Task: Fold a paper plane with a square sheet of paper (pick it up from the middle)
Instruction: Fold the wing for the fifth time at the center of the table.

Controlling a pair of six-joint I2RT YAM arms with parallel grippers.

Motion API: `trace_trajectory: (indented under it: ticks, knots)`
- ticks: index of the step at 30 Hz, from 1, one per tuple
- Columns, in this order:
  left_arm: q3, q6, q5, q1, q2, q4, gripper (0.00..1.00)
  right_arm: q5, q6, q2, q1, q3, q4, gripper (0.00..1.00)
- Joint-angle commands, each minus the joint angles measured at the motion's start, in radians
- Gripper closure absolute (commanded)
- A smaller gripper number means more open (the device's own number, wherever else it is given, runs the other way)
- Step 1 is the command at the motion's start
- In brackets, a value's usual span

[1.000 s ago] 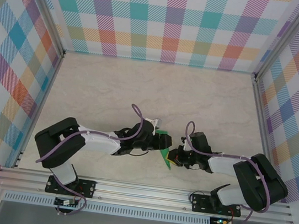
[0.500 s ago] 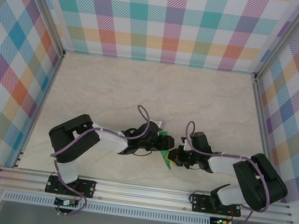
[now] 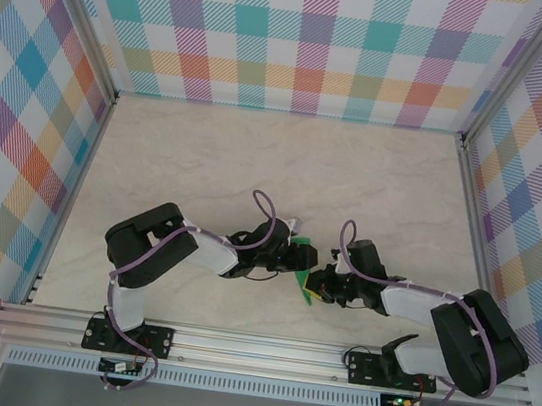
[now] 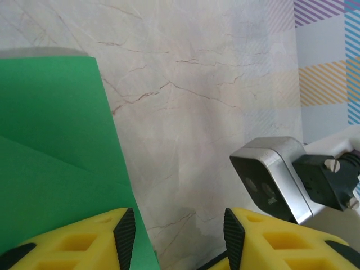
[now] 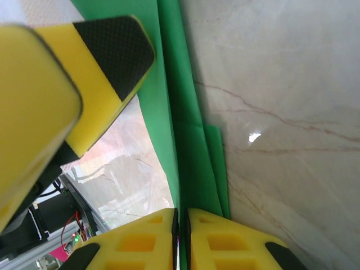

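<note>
The green paper (image 3: 303, 290) is folded into a narrow pointed strip with several layers, lying between my two grippers on the marble table. In the right wrist view my right gripper (image 5: 180, 216) is shut on the folded paper's (image 5: 185, 112) edge. My right gripper (image 3: 316, 286) sits just right of the paper in the top view. My left gripper (image 3: 296, 258) is at the paper's far end. It stands open (image 4: 179, 236), its left finger over a flat green panel (image 4: 56, 146) and bare table between the pads. Its yellow finger (image 5: 107, 45) shows in the right wrist view.
The marble table (image 3: 275, 173) stretches away behind both arms to plaid walls (image 3: 304, 36). An aluminium rail (image 3: 261, 348) runs along the near edge. The right wrist camera housing (image 4: 275, 180) sits close to my left gripper.
My left arm has swung its elbow to the right and its gripper has edged closer to the paper. The right gripper has stayed shut on the paper, almost still.
</note>
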Motion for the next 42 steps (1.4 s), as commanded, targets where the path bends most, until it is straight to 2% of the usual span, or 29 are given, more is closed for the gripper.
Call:
trace_trajectory:
  ticks: [1,8,12,16,20,23,31,42]
  knots:
    - [-0.016,-0.008,-0.006,0.015,0.056,-0.036,0.53,0.007,-0.041,-0.051,-0.006,0.012,-0.111,0.86]
    - [-0.031,-0.007,0.006,0.014,0.051,-0.033,0.54,0.022,-0.067,-0.152,-0.006,0.019,-0.215,0.81]
    - [-0.034,-0.004,0.018,0.013,0.046,-0.031,0.54,0.008,-0.074,-0.137,-0.006,0.034,-0.221,0.81]
    - [-0.033,-0.005,0.018,0.013,0.040,-0.035,0.54,-0.016,-0.081,-0.100,-0.006,0.052,-0.199,0.92]
    - [-0.030,-0.004,0.016,0.013,0.041,-0.043,0.55,-0.007,-0.094,-0.081,-0.006,0.041,-0.232,0.95]
    - [-0.030,-0.011,0.011,0.015,0.034,-0.049,0.55,0.016,-0.122,-0.051,-0.006,0.033,-0.304,0.94]
    - [-0.021,-0.014,0.013,0.022,0.039,-0.075,0.55,0.004,-0.146,-0.061,-0.005,0.005,-0.349,0.89]
    - [-0.010,-0.013,0.021,0.025,0.045,-0.104,0.56,0.093,-0.157,-0.034,-0.006,0.038,-0.493,0.90]
